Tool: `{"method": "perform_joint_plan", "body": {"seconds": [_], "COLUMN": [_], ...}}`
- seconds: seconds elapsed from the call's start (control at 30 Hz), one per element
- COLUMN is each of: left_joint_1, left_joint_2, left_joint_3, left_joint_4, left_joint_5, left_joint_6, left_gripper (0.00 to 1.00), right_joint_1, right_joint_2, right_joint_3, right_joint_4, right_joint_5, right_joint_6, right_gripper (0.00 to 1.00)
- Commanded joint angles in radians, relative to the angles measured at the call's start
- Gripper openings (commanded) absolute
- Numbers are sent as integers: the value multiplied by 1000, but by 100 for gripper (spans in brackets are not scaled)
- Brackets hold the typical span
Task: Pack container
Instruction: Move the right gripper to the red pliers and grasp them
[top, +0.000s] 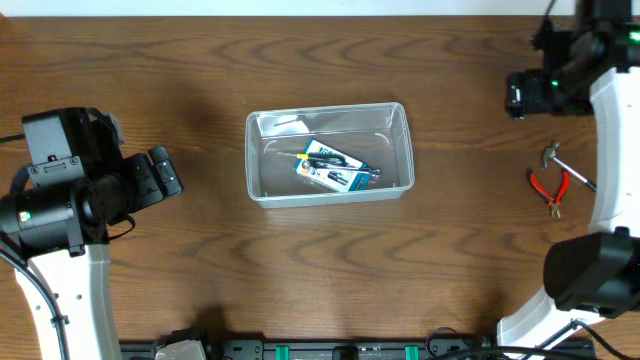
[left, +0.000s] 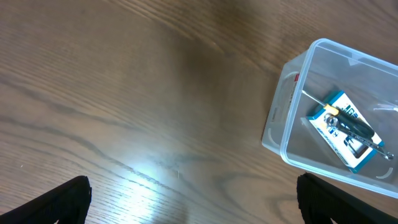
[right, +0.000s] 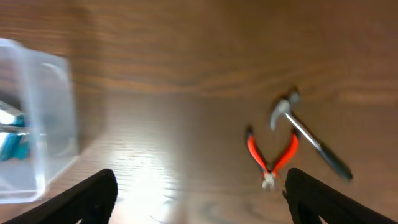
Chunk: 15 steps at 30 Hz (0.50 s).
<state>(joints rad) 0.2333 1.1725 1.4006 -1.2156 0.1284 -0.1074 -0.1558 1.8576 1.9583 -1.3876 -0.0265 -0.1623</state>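
Observation:
The clear plastic container (top: 258, 160) sits at the table's middle and holds a blue-and-white packaged tool (top: 332, 167) with a screwdriver. It also shows in the left wrist view (left: 281, 118) and at the left edge of the right wrist view (right: 53, 106). Red-handled pliers (top: 551, 190) and a small hammer (top: 562, 165) lie on the table at the right; in the right wrist view the pliers (right: 271, 155) and hammer (right: 308, 134) lie side by side. My left gripper (left: 194, 202) is open and empty, left of the container. My right gripper (right: 202, 199) is open and empty, above the table between the container and the pliers.
Wood-grain table (top: 200, 270) all around. The right arm's white links (top: 610, 130) stand along the right edge near the pliers and hammer. The left arm's base (top: 60, 200) is at the left.

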Motion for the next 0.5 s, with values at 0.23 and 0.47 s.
{"method": "perform_joint_plan", "body": {"seconds": [0.23,0.47], "left_joint_1": [-4,-4], "left_joint_2": [2,2], "left_joint_3": [10,10], "left_joint_4": [-3,-3], "left_joint_5": [2,2], "left_joint_6": [-1,-2], "left_gripper": [98,98], "right_joint_1": [-56,-84], "right_joint_2": [33,33], "right_joint_3": [-283,-498], "right_joint_4": [53,228], "right_joint_5": [38,52], "right_joint_6": [-273,-306], "right_gripper": [99,98]}}
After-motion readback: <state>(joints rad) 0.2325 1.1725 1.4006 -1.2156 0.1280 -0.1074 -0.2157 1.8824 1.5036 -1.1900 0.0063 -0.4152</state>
